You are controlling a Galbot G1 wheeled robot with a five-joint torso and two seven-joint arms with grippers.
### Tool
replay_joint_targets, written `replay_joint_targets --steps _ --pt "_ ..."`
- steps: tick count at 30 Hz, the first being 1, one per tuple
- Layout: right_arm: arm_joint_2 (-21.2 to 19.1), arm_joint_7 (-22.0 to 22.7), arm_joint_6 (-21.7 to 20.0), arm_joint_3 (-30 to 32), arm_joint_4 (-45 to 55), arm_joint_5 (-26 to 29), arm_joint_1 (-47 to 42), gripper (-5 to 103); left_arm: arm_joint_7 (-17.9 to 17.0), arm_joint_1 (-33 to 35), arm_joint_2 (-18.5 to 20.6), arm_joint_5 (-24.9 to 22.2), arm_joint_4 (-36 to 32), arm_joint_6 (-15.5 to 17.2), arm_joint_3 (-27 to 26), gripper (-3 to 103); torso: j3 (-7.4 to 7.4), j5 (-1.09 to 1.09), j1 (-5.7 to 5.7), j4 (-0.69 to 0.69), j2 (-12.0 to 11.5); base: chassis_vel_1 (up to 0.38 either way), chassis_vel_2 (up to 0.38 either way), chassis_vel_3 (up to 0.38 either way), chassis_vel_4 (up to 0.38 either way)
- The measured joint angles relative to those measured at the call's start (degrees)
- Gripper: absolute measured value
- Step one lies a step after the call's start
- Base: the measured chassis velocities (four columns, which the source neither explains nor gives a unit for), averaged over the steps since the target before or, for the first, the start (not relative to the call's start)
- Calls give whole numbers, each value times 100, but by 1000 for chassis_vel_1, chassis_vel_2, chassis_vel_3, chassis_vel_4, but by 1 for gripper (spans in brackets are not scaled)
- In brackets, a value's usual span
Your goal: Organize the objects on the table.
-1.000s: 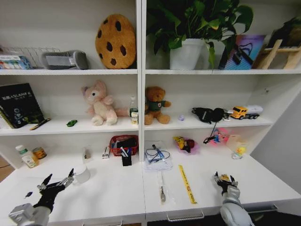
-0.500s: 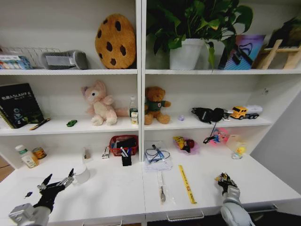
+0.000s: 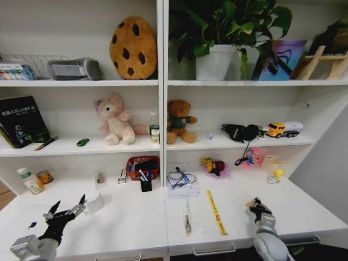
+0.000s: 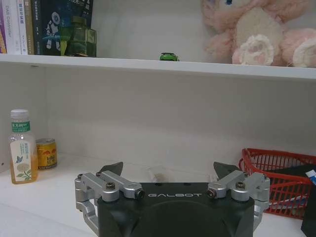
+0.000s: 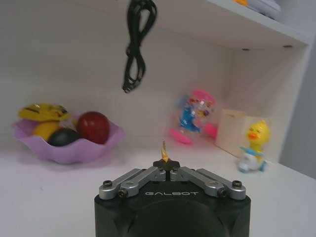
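I judge sorting barely begun: my right hand (image 3: 257, 207) hovers low over the worktop (image 3: 125, 220), fingers pressed together on a small yellowish scrap, my left hand (image 3: 64, 211) spread, green toy car (image 3: 82, 142) on the shelf above it.

Yellow scrap (image 5: 163, 149) between the right claw (image 5: 166, 166) tips, too small to identify.

A long white table (image 3: 136, 217) with a flat top ran across the view, and a slim metal drawer handle showed at its front edge. A tiny green car (image 3: 82, 142) stood upright on the shelf (image 3: 65, 148) above the table's left half. Near it on that shelf, a thin dark pen (image 3: 46, 143) lay at an angle. Several pens (image 3: 142, 175) stuck up from a black holder in front of a red basket (image 3: 133, 161) at the table's back.
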Motion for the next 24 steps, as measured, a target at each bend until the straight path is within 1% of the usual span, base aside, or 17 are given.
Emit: replay_joint_targets --steps 1,2,3,4,5,6,9,10,13,14,15,17,19,20,21,22,24 --pt "-62 -88 127 -185 -95 38 234 0 1 0 0 0 0 0 0 100 0 0 0 1 0 0 0 0 0" --pt "-62 -88 127 -185 -95 38 234 0 1 0 0 0 0 0 0 100 0 0 0 1 0 0 0 0 0" --pt "-120 -141 182 -342 -189 91 466 0 1 0 1 0 0 0 0 100 0 1 0 1 0 0 0 0 0" --pt "-213 -222 218 -586 -384 174 892 0 1 0 0 0 0 0 0 100 0 0 1 1 0 0 0 0 0" --pt "-266 -281 228 -735 -513 212 1165 0 1 0 0 0 0 0 0 100 0 -2 2 2 0 0 0 0 0" --pt "-266 -281 228 -735 -513 212 1165 0 1 0 0 0 0 0 0 100 0 -2 2 2 0 0 0 0 0" --pt "-358 -393 232 -1141 -981 285 1889 0 1 0 0 0 0 0 0 100 0 -1 2 2 0 0 0 0 0" --pt "-358 -393 232 -1141 -981 285 1889 0 1 0 0 0 0 0 0 100 0 -1 2 2 0 0 0 0 0" --pt "-395 -510 231 -1664 -1613 452 2661 0 1 0 0 0 0 0 0 100 1 -1 2 1 0 0 0 0 0" --pt "-395 -510 231 -1664 -1613 452 2661 0 1 0 0 0 0 0 0 100 1 -1 2 1 0 0 0 0 0" --pt "-396 -571 231 -1885 -1860 489 2919 0 1 0 0 0 0 0 0 100 1 -1 2 1 0 0 0 0 0" --pt "-365 -611 260 -2086 -2183 477 3216 0 1 0 0 0 0 0 0 100 1 -1 2 1 0 0 0 0 0" --pt "-331 -615 277 -2132 -2309 460 3318 0 1 0 0 0 0 0 0 100 0 -1 2 1 0 0 0 0 0" --pt "-304 -617 286 -2159 -2412 445 3393 -3 1 0 0 0 0 0 0 100 0 -1 2 1 -1 0 0 0 0" --pt "-275 -616 309 -2171 -2518 414 3460 1 1 0 0 0 0 0 0 100 0 0 2 1 -1 0 0 0 0" --pt "-275 -616 309 -2171 -2518 414 3460 1 1 0 0 0 0 0 0 100 0 0 2 1 -1 0 0 0 0" --pt "-272 -609 355 -2161 -2573 347 3471 12 1 0 1 0 0 0 0 100 0 -1 2 0 -1 0 0 0 0"
